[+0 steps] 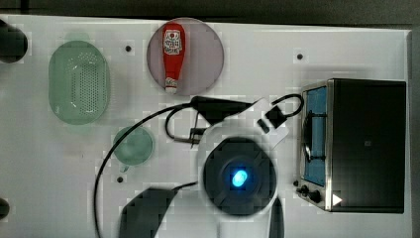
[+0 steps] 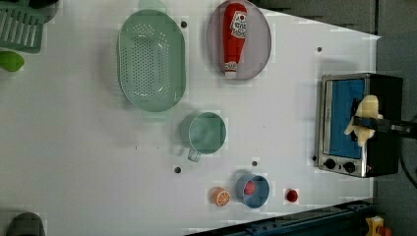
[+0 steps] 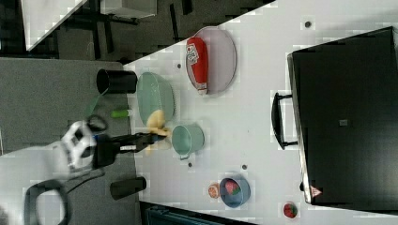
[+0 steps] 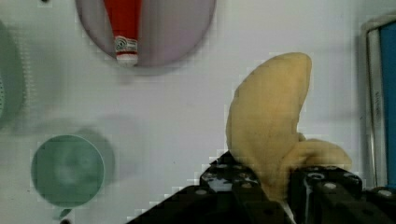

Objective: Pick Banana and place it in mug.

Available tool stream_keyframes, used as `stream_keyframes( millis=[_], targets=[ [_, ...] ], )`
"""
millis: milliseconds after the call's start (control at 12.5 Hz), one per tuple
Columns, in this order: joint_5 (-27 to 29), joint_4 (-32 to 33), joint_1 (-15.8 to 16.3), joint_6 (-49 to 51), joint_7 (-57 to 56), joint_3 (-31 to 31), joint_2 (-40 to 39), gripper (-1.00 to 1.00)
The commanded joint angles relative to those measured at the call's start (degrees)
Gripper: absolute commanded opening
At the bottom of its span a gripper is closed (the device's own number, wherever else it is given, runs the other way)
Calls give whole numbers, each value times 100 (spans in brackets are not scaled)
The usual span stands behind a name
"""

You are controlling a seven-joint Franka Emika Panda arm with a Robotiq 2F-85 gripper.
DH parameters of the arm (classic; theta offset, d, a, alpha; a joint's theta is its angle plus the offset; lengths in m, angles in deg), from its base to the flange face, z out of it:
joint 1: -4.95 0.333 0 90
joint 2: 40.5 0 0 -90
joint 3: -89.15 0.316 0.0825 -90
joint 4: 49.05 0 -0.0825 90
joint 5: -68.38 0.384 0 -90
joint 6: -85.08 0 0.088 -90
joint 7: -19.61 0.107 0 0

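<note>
My gripper (image 4: 275, 189) is shut on the banana (image 4: 271, 123), a pale yellow toy with splayed peel strips, held up off the white table. The left view has the banana (image 2: 365, 120) in the gripper (image 2: 373, 124) in front of the toaster oven. In the right view the banana (image 3: 157, 127) hangs in the gripper (image 3: 146, 137) just beside the mug (image 3: 187, 138). The mug (image 2: 207, 132) is a small round teal cup, upright and empty, near the table's middle (image 1: 132, 145). In the wrist view the mug (image 4: 67, 170) lies well apart from the banana.
A green perforated colander (image 2: 151, 60) stands beyond the mug. A ketchup bottle (image 2: 235, 37) lies on a grey plate (image 2: 259, 54). A toaster oven (image 2: 388, 88) sits at the left view's right. A blue dish (image 2: 260, 194), an orange slice (image 2: 221, 196) and a red piece (image 2: 292, 195) lie near the table's edge.
</note>
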Motion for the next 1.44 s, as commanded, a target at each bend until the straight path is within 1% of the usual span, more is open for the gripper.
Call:
stream_keyframes(
  millis=[80, 400, 480, 560, 720, 880, 1120, 1440],
  targets=[
    [226, 38, 93, 597, 943, 598, 53, -49],
    [766, 40, 190, 694, 2505, 1417, -265, -49],
    [800, 42, 199, 682, 2859, 1621, -404, -49],
    [799, 45, 202, 442, 3419, 1923, -688, -49],
    [800, 51, 205, -85, 3926, 2209, -1106, -49],
    [799, 53, 205, -529, 4194, 2358, -1595, -49],
    [742, 50, 206, -1188, 4410, 2407, -2329, -49],
    [387, 96, 216, -1857, 4575, 2440, -2971, -49]
  ],
)
